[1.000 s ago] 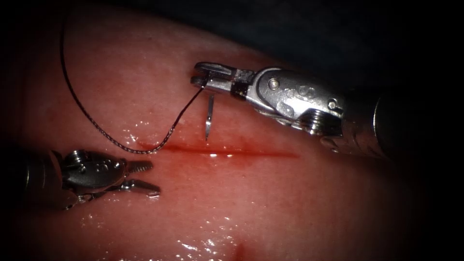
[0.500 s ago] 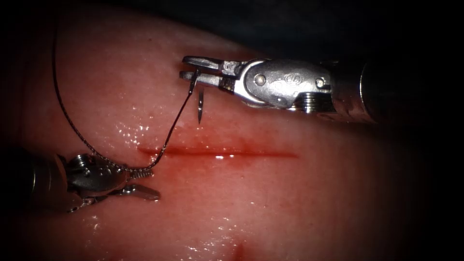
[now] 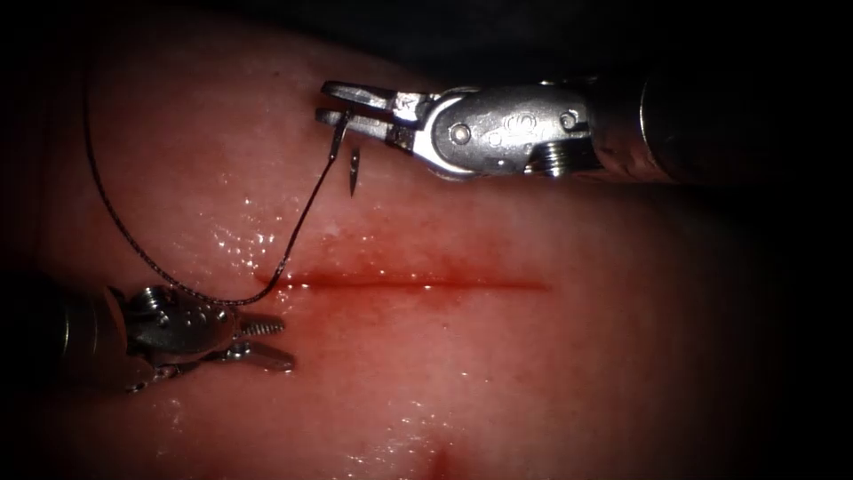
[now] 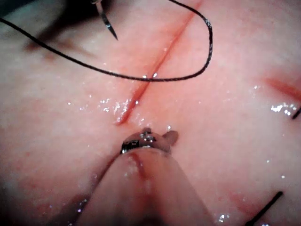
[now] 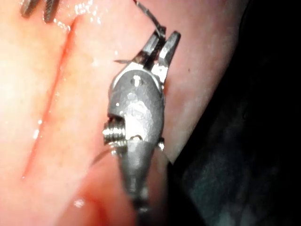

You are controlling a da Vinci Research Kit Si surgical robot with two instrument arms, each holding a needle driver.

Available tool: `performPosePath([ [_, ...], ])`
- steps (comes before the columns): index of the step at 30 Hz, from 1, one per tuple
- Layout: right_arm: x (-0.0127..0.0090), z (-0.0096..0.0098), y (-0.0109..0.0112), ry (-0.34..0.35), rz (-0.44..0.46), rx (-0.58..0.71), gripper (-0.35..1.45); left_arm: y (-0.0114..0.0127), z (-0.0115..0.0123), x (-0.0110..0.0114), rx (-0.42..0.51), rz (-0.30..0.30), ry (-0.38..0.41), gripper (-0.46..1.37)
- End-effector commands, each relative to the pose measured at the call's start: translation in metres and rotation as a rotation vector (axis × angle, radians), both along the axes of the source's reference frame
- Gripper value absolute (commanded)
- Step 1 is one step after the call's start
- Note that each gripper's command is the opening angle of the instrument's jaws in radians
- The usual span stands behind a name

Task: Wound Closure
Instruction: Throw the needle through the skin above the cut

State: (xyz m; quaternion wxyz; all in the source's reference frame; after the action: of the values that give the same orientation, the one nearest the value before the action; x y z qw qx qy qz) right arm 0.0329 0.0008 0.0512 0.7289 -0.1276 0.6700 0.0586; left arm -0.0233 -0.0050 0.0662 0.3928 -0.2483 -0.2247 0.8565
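Left tool [image 3: 258,341]: jaws apart, empty, near the cut's [image 3: 400,283] left end. Thread [image 3: 178,283] loops past it, limp and slick. Tissue [image 3: 498,373] soft, wet. Farther back, right tool [image 3: 342,105]: jaws clamped on the needle [image 3: 353,169] near its thread end, tip hanging clear above tissue. Needle stiff, fine; best gripped mid-curve.

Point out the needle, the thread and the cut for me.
needle [image 3: 353,169], endoscope view, its pointed end
thread [image 3: 304,217], endoscope view, the stretch running down to the cut
cut [image 3: 418,283], endoscope view, its middle
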Motion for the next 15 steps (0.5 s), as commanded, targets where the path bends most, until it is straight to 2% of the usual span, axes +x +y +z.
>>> performPosePath([
  [1, 0.0002, 0.0002, 0.0002, 0.001, -0.008, -0.04, -0.35, 0.0, -0.0001, 0.0, 0.002, 0.002, -0.003, 0.16],
  [6, 0.0007, 0.0008, -0.0002, 0.038, -0.045, -0.159, -0.35, 0.0, 0.0, 0.0, 0.002, 0.002, -0.003, 0.16],
  [15, 0.0014, 0.0014, -0.0009, 0.046, -0.051, -0.184, -0.35, 0.0, -0.0001, 0.0, 0.002, 0.002, -0.003, 0.17],
])
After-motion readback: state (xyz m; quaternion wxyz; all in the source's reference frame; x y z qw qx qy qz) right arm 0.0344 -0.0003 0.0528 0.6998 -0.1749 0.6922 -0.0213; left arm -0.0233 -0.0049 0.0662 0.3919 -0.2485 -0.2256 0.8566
